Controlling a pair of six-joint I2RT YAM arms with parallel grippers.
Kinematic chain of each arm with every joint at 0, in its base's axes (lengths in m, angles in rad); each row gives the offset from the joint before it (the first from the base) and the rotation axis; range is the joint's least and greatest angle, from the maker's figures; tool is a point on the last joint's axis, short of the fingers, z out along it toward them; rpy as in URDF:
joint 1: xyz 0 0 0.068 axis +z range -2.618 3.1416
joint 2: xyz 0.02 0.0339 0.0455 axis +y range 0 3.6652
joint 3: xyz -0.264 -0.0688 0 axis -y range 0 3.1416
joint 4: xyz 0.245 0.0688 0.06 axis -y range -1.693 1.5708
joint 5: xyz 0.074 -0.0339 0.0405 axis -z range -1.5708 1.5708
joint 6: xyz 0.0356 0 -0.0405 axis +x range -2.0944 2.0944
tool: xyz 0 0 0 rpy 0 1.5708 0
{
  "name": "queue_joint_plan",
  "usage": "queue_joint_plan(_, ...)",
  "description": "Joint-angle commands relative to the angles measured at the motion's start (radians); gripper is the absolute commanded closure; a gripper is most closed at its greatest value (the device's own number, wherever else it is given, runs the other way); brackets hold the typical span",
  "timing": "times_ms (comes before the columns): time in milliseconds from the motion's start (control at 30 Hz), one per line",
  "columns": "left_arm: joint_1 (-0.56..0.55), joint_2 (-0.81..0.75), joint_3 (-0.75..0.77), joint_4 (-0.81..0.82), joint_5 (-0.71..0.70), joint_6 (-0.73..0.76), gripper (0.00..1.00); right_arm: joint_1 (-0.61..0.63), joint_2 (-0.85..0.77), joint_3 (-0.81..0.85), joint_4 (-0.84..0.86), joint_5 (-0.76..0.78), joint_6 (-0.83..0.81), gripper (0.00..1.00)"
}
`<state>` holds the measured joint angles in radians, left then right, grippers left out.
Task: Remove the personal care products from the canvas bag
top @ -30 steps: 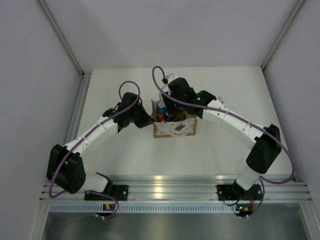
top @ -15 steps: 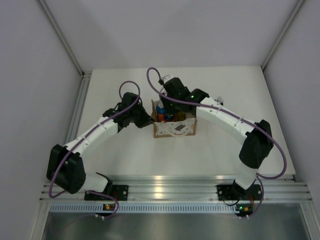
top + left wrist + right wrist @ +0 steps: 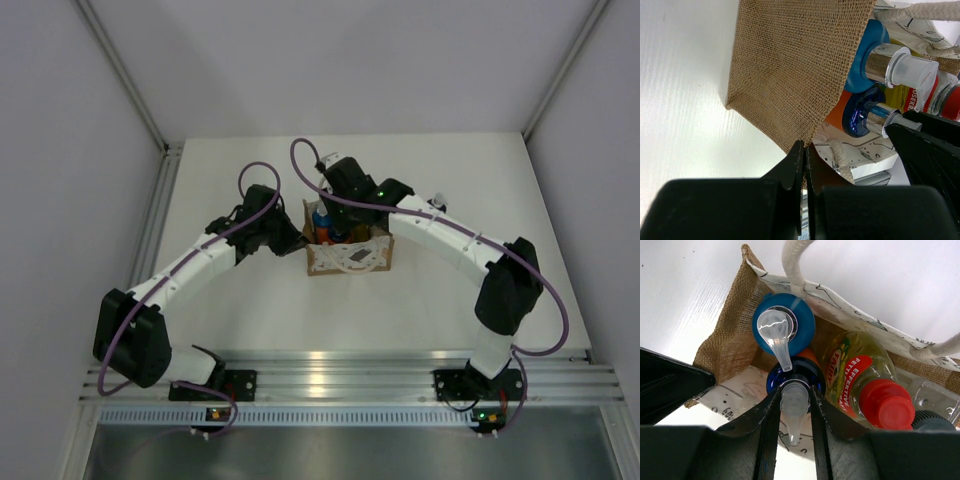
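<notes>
The tan canvas bag [image 3: 350, 256] stands mid-table with white rope handles [image 3: 792, 260]. Inside it are two orange pump bottles with blue tops [image 3: 785, 325] [image 3: 812, 372], a yellow bottle with a red cap [image 3: 855, 370] and a clear bottle with a dark grey cap [image 3: 929, 419]. My right gripper [image 3: 794, 392] reaches down into the bag from above. Its fingers press both sides of the nearer bottle's clear pump head [image 3: 794, 405]. At the bag's left side, my left gripper [image 3: 805, 147] is shut on the burlap rim [image 3: 790, 65].
White walls and metal rails [image 3: 125, 75] close in the white table at back, left and right. The arms' bases sit on an aluminium rail [image 3: 330, 378] at the near edge. Purple cables [image 3: 305, 160] loop above both wrists.
My right gripper has sunk a little into the bag and its fingers have closed in on the pump head. The right elbow has swung left. The left arm has not moved.
</notes>
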<state>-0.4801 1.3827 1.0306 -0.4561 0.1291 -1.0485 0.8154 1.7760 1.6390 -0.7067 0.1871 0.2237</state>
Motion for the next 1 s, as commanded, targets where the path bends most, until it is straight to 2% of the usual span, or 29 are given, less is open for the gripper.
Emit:
queue_joint_plan(0, -0.005, -0.016, 0.023, 0.005, -0.031, 0.016, 1.0, 0.021, 0.014, 0.027, -0.023, 0.011, -0.004, 0.73)
queue_joint_plan(800, -0.003, -0.017, 0.023, 0.007, -0.033, 0.01, 1.0, 0.044, 0.014, -0.025, -0.023, 0.032, 0.009, 0.7)
queue_joint_plan(900, -0.005, -0.016, 0.022, 0.005, -0.032, 0.01, 1.0, 0.042, 0.013, -0.027, -0.023, 0.028, 0.011, 0.75)
queue_joint_plan(967, -0.003, -0.019, 0.022, 0.005, -0.034, 0.01, 1.0, 0.047, 0.011, -0.025, -0.023, 0.025, 0.012, 0.83)
